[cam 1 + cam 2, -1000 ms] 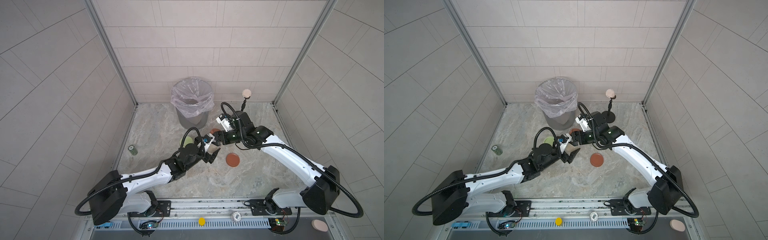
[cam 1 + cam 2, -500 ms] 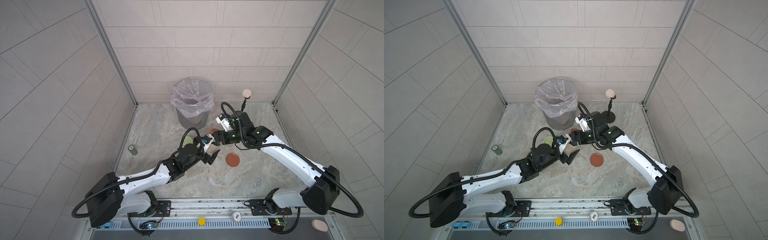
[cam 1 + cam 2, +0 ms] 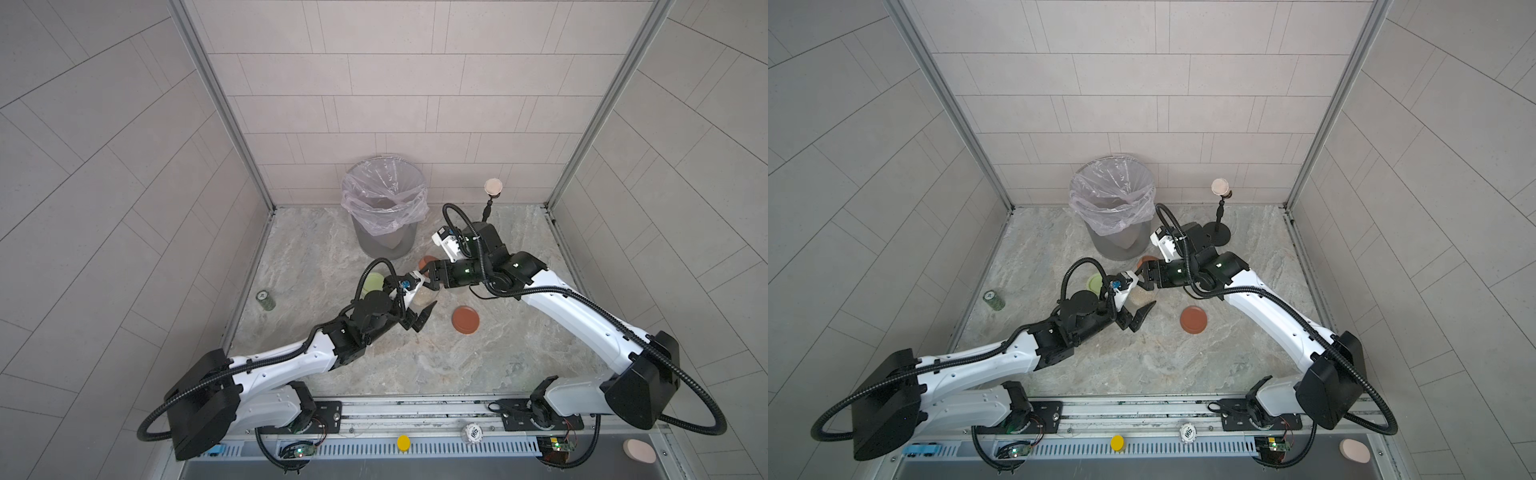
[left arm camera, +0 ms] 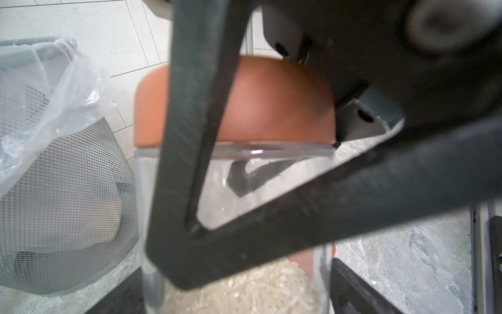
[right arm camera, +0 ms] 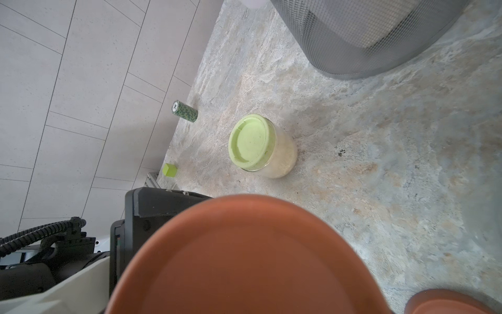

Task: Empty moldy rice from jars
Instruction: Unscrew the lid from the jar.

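Right gripper [image 3: 1143, 279] open around red lid [image 5: 244, 258] | left gripper [image 3: 424, 293] grasping its jar [image 4: 304, 165] of rice [image 4: 244, 291] | green-lidded jar [image 5: 260, 146] stands apart on worktop [image 5: 380, 163], bin [image 3: 384, 245] behind

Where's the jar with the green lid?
In both top views the green-lid jar stands on the floor, left of centre, nearer the robot than the bin and right of the small green can.

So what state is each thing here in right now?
Clear glass jar holding off-white rice: upright, gripped by left tool
Its rust-red round lid: on, right tool open around it
Glass jar with pale green lid: closed, standing
Loose rust-red lid: off, lying flat
Grey mesh bin: open, plastic-lined
Dark green can: upright
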`<state>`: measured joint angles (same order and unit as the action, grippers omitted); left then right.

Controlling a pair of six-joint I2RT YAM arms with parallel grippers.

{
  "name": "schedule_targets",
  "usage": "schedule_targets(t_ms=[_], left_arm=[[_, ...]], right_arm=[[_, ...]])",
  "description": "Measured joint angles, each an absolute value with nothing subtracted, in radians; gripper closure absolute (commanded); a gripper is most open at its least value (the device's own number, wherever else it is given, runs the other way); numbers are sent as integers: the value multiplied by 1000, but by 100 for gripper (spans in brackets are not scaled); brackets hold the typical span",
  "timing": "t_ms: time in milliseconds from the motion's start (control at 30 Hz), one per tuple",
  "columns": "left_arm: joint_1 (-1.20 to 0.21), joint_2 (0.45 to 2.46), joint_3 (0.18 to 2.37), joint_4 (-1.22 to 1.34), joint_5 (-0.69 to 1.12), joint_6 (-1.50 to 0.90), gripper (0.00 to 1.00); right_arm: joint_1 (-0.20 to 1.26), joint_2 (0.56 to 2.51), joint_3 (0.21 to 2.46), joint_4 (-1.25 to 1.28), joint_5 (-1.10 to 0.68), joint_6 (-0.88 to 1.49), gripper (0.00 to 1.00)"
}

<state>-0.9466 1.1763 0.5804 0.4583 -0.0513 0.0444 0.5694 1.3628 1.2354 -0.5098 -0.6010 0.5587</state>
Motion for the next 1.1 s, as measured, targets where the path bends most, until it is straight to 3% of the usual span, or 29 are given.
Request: schedule_targets(t_ms=[200,367,500,633,867,1100], left_arm=[[-947,1199,580,462,-45,46,1],[-942,1205,580,465,-48,49,10],[-943,1205,580,467,-54,53,32],[-943,1210,580,481,-63,55,52],[-947,1229,580,530,-73,65,68],[-949,1249,559,563,-115,73,78]], right_arm=[[569,1363,1235,-506,-601,559,43],[569,1363,1235,-506,-601,560,43],[569,1362,1235,-504,-601,561,41],[569,1359,1235,-501,-596,560,26],[570,1315,1216,-509,-554,564,5],[564,1227,1204,-505,-508,603,1]])
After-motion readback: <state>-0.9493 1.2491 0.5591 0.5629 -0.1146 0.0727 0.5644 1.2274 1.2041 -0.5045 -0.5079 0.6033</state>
